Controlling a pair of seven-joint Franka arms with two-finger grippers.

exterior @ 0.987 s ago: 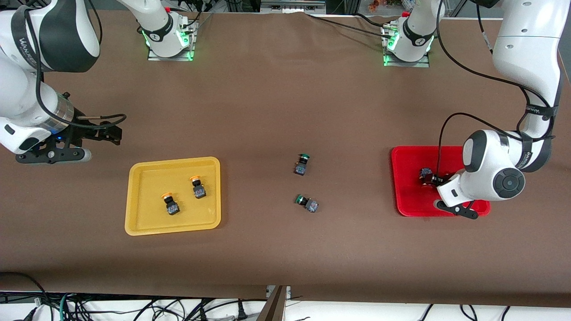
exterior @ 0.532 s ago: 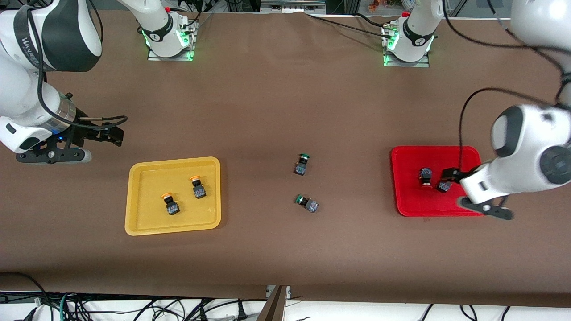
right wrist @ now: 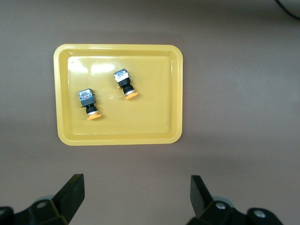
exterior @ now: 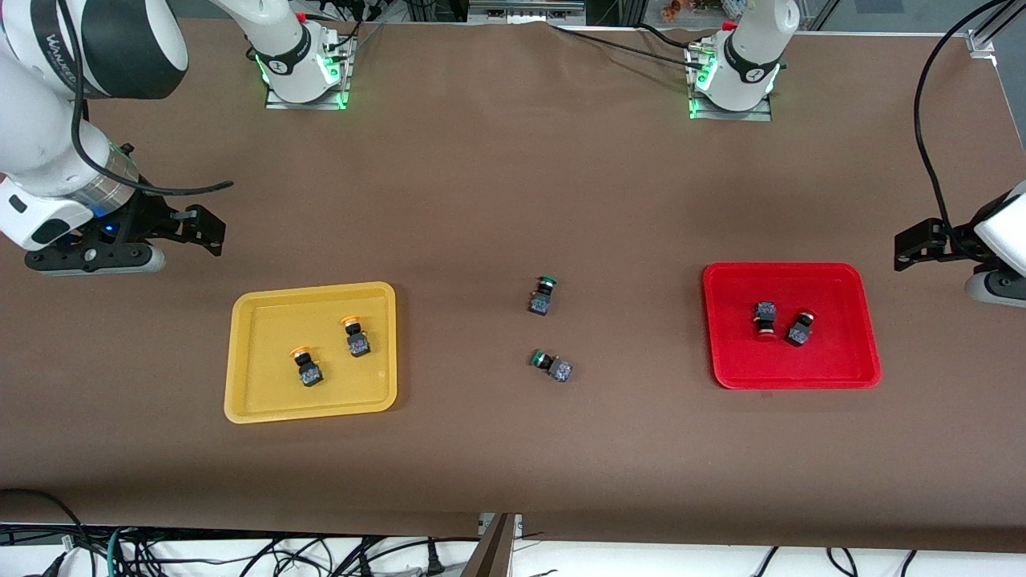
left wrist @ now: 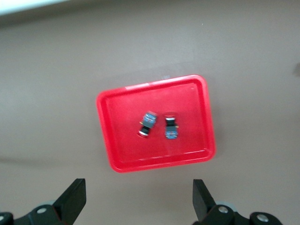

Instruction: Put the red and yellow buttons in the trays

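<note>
The red tray (exterior: 834, 353) (left wrist: 117, 140) holds two red buttons (exterior: 765, 318) (exterior: 799, 328) lying side by side, also seen in the left wrist view (left wrist: 147, 124) (left wrist: 170, 127). The yellow tray (exterior: 264, 320) (right wrist: 154, 93) holds two yellow buttons (exterior: 353, 335) (exterior: 305, 365) (right wrist: 125, 83) (right wrist: 88, 104). My left gripper (exterior: 918, 243) (left wrist: 139, 199) hangs open and empty over bare table, off the red tray toward the left arm's end. Open and empty too, my right gripper (exterior: 196, 228) (right wrist: 137, 194) hovers over bare table off the yellow tray's corner at the right arm's end.
Two green-capped buttons (exterior: 543, 295) (exterior: 551, 363) lie on the brown table between the trays. A black cable (exterior: 930, 120) loops above the table at the left arm's end. Both arm bases (exterior: 300, 64) (exterior: 733, 68) stand along the table's edge.
My left arm has pulled up and away from the red tray toward its end of the table, leaving a second red button in the tray. My right arm shifted slightly.
</note>
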